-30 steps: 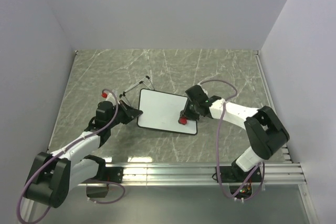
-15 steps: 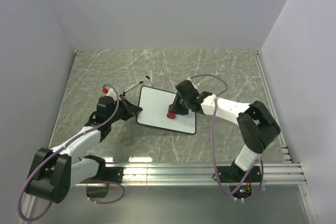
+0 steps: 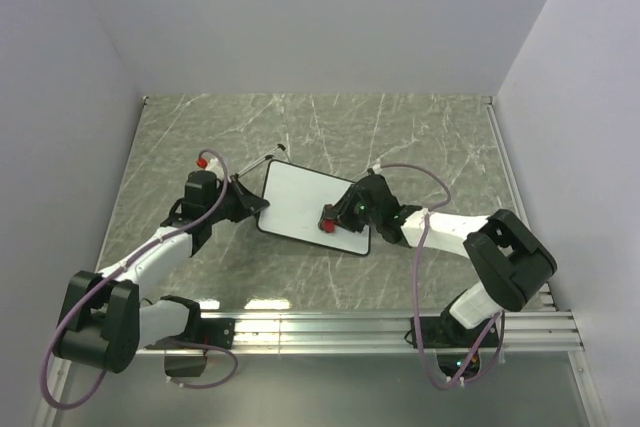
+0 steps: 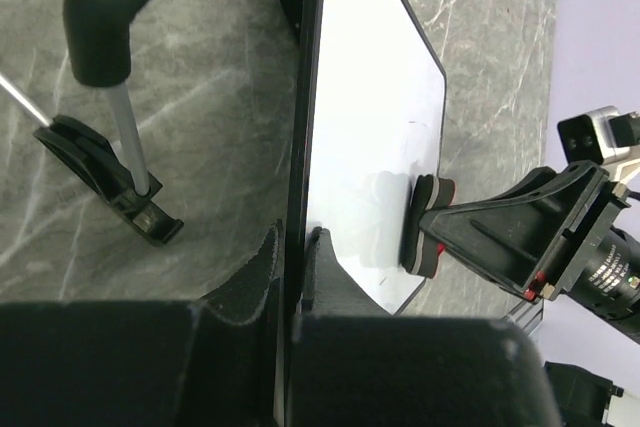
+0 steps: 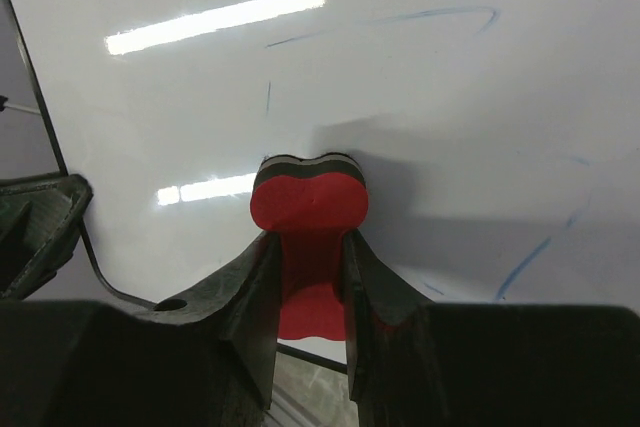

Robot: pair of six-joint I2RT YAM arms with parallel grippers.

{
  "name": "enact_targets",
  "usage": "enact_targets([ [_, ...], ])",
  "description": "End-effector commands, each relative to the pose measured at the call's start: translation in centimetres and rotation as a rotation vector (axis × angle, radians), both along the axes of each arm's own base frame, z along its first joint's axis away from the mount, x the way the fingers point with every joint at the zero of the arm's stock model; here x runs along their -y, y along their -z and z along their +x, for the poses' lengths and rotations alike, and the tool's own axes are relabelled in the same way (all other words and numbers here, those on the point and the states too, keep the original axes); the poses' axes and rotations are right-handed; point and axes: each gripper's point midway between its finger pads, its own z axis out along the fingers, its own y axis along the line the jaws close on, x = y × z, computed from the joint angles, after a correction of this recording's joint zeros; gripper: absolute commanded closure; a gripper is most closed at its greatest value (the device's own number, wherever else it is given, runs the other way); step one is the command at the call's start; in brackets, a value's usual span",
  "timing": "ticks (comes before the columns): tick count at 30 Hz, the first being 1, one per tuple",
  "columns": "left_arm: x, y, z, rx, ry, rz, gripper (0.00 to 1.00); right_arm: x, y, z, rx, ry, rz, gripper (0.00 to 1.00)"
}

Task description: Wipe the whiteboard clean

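Note:
The whiteboard [image 3: 300, 202] lies tilted on the table, white with a thin black frame. My left gripper [image 3: 252, 203] is shut on its left edge; the left wrist view shows the frame [image 4: 300, 147] pinched between the jaws. My right gripper [image 3: 335, 219] is shut on the red bow-tie eraser [image 3: 326, 224], pressing it on the board's near part. In the right wrist view the eraser [image 5: 308, 209] sits between my fingers against the white surface [image 5: 420, 77], with faint blue strokes above and to the right. The eraser also shows in the left wrist view [image 4: 428, 237].
The board's metal stand leg with black feet [image 3: 262, 162] sticks out behind the board, also in the left wrist view [image 4: 128, 137]. Grey marble-patterned table [image 3: 420, 137], walls on three sides, aluminium rail [image 3: 380, 332] at the near edge.
My right gripper has slid the eraser leftward across the board from its near right corner. The board and my left gripper have shifted slightly up and left.

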Motion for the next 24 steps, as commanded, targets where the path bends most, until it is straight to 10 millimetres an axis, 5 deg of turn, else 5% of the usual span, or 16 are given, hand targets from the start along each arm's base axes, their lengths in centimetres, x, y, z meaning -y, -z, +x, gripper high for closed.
enact_targets([
  [1, -0.2, -5.4, 3.2, 0.169, -0.022, -0.011, 0.99, 5.5, 9.1, -9.7, -0.375, -0.068, -0.247, 1.0],
  [18, -2.4, -4.7, 3.2, 0.136, -0.04, 0.033, 0.99, 10.9, 9.3, -10.1, -0.4, 0.01, -0.378, 1.0],
  [24, -2.1, -4.5, 3.2, 0.131, -0.013, 0.028, 0.99, 12.1, 8.6, -7.8, -0.376, 0.059, -0.494, 1.0],
])
